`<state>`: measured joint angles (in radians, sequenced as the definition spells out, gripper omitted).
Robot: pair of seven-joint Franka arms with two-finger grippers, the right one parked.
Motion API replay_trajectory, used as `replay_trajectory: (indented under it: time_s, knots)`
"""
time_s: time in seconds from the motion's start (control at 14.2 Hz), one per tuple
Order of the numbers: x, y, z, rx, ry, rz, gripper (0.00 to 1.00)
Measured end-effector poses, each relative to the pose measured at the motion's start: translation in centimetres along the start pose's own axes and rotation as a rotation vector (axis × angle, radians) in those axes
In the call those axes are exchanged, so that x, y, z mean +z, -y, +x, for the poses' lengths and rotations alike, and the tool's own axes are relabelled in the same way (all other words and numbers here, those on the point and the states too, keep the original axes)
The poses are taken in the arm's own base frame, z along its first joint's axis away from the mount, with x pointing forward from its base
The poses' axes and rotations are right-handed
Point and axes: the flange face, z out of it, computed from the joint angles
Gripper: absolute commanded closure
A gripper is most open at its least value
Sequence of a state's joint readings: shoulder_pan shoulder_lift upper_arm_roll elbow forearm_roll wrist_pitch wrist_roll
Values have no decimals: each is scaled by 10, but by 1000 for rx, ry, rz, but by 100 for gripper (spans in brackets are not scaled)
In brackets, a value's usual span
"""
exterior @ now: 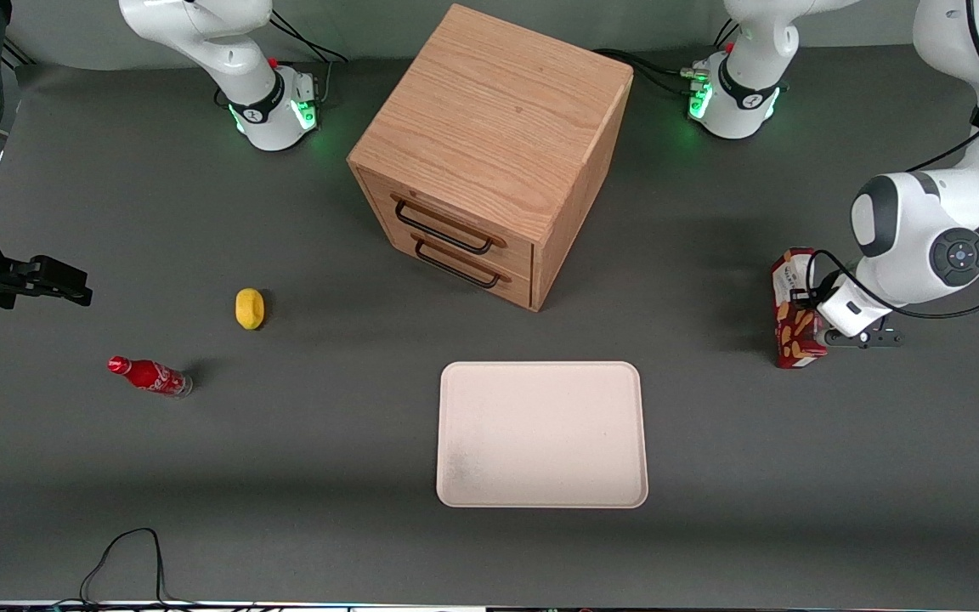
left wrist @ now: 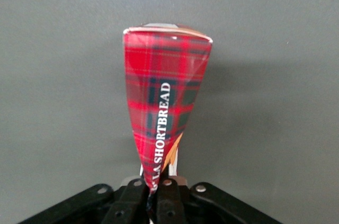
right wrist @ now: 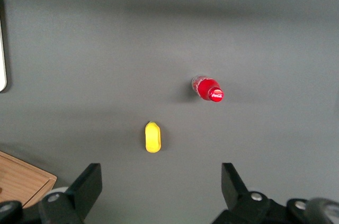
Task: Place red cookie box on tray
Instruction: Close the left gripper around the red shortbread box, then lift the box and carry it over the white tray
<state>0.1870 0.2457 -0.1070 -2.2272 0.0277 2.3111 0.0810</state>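
At the right edge of the front view, the gripper (exterior: 829,333) has its fingers clamped on the red cookie box (exterior: 794,308), which stands upright toward the working arm's end of the worktop (exterior: 302,459). The tray (exterior: 542,434) lies lower centre, well apart from the box.
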Motion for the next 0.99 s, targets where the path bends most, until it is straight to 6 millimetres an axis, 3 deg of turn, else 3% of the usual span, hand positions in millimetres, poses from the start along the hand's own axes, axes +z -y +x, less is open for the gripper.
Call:
replay_trajectory:
  time_s: [0.14,0.21,0.49,0.71,0.85,0.99]
  knots:
    - [-27,-2,6,7,18,2,100]
    - [-51,-3,10,10,35,3,100]
    - [-177,-11,29,24,7,14,100]
    - [-253,-40,35,33,-47,17,100]
    - [-284,-68,37,20,-51,5,100]
    - [-301,-102,46,-18,-35,-32,100]
